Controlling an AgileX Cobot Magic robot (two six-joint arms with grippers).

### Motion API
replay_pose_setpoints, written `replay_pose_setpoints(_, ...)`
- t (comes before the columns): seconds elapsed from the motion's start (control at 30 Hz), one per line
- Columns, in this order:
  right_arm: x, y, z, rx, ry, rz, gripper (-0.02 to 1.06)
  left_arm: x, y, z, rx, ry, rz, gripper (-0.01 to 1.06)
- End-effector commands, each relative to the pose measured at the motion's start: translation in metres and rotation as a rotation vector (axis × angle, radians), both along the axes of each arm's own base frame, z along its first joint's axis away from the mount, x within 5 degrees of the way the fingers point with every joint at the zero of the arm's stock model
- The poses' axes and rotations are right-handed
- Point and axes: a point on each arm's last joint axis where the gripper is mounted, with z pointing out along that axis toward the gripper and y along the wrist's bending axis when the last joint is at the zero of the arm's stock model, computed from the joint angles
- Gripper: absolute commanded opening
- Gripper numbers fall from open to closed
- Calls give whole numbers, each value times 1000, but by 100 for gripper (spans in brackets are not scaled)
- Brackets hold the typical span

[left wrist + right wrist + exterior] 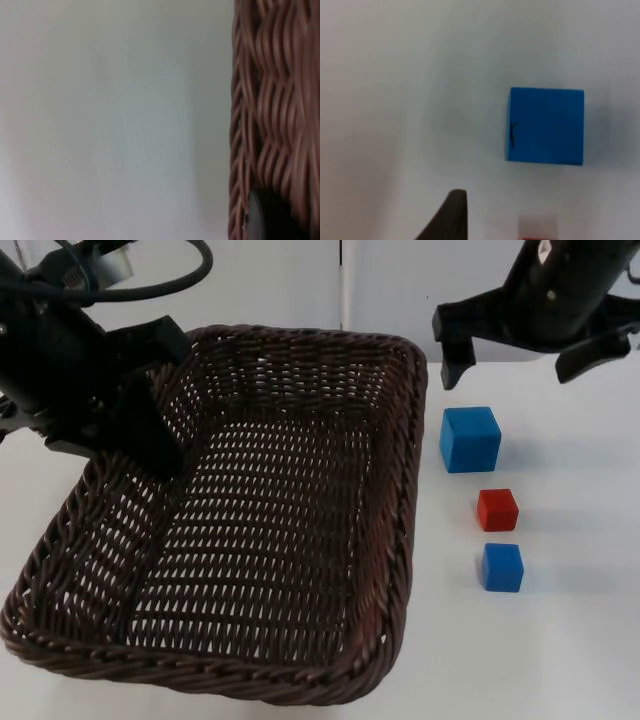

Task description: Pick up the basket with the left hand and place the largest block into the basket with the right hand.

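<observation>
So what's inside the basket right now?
No block: the basket shows bare weave. All three blocks sit on the table beside it. The left gripper covers one corner.

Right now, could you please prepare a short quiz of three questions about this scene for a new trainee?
1. True or false: the large blue block already lies inside the basket.
2. Which block sits between the two blue ones? A) red block B) green block C) yellow block
3. Fill in: the right gripper hovers open above the ____ blue block, while the left gripper is at the basket's rim.

Key:
1. False; it stands on the table beside the basket.
2. A; the small blue block is nearest the camera.
3. large
</observation>
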Motion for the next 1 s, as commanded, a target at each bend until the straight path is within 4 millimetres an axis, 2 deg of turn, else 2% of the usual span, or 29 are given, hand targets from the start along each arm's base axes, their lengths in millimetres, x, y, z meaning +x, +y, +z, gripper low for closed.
replay_pose_setpoints(0.0, 3, 3, -2, 1, -19, -6, 105, -2, -3, 5, -37, -1, 15, 0)
replay_pose_setpoints(0.43, 34, 9, -60, -51, -56, -58, 105, -2, -3, 5, -37, -1, 15, 0)
replay_pose_setpoints(0.87, 66, 24, -95, -40, -66, -77, 105, -1, -3, 5, -37, -4, 17, 0)
replay_pose_setpoints(0.97, 68, 25, -102, -26, -65, -80, 98, -1, -3, 5, -36, -6, 18, 0)
